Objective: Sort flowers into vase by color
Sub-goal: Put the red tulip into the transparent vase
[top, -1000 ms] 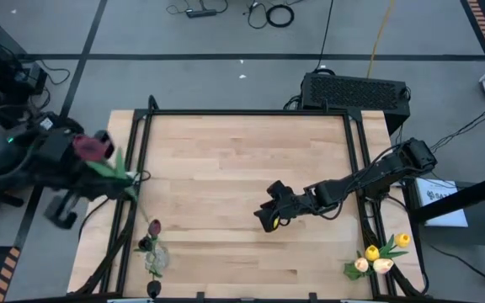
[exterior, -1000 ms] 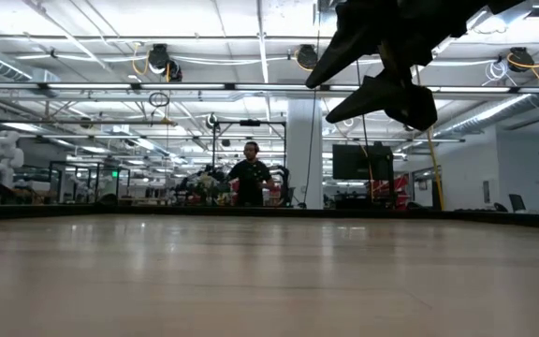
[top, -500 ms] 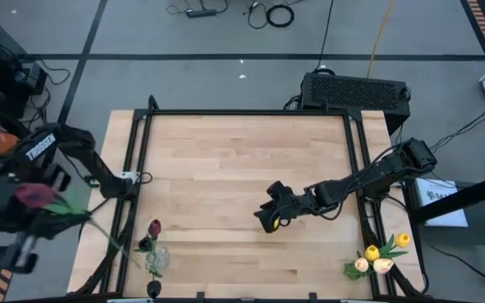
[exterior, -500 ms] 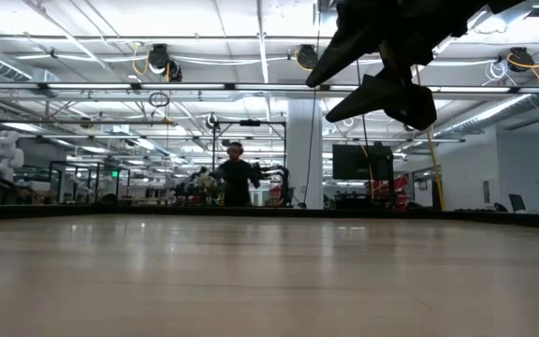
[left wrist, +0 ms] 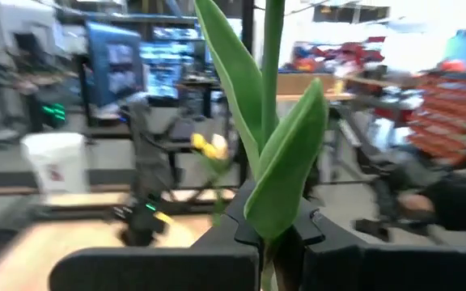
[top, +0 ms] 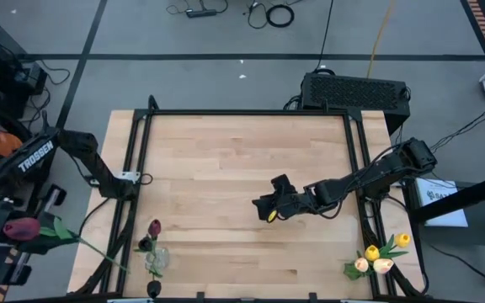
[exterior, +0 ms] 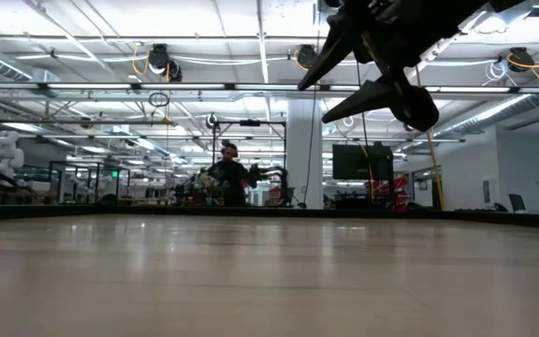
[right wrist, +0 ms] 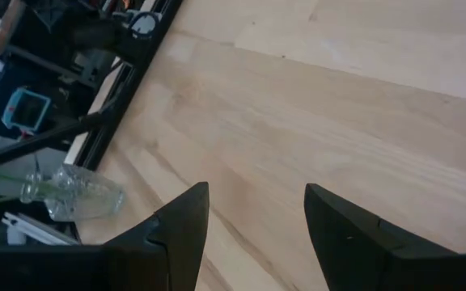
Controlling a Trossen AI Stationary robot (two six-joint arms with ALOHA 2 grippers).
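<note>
My left gripper [left wrist: 267, 242] jaws pinch a maroon tulip [top: 22, 228] off the table at 8 o'clock; I'd swing slow, stem-first into the clear vase [top: 156, 259]. Right gripper [top: 263, 208] jaws open mid-table.

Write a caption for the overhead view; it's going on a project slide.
Left gripper holds a dark red tulip beyond the table's edge; open right gripper hovers mid-table.

Several maroon tulips [top: 21, 227], four yellow or peach tulips [top: 381, 255], one vase [top: 155, 260].
</note>
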